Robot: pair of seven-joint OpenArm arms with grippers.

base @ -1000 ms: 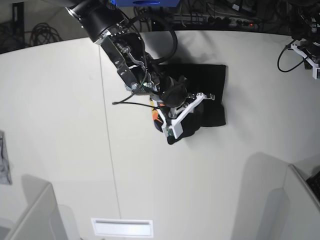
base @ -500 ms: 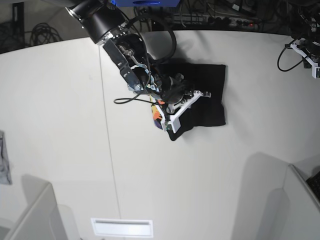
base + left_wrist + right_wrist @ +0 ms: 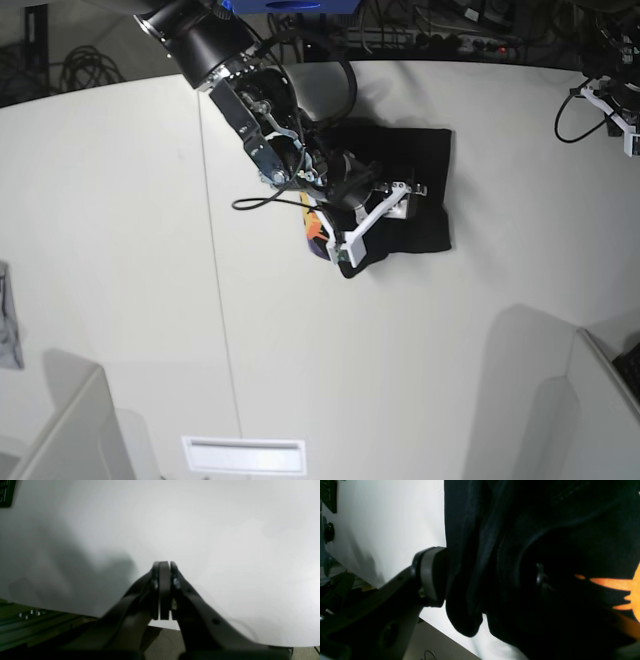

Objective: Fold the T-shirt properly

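The black T-shirt (image 3: 420, 175) lies partly folded and bunched in an uneven shape on the white table (image 3: 120, 220), right of its middle. A bit of orange print (image 3: 313, 226) peeks out at its left edge. My right gripper (image 3: 388, 208) is well above the table, at the shirt's front left part. In the right wrist view its jaws stand wide apart, with one finger (image 3: 430, 575) beside the cloth's edge. Folds of the T-shirt (image 3: 495, 542) lie between the jaws, and orange print (image 3: 615, 582) shows at the right. My left gripper (image 3: 164, 566) is shut and empty, above bare table at the far right.
A small grey cloth scrap (image 3: 8, 320) lies at the table's left edge. Grey partitions stand at the front left (image 3: 70, 430) and front right (image 3: 590, 400), with a white slot (image 3: 243, 455) between them. A seam (image 3: 215, 250) runs across the table. Cables lie behind it.
My right gripper's jaws have opened off the cloth and the hand has shifted slightly toward the far side. The raised fold has settled flatter. The left arm has not moved.
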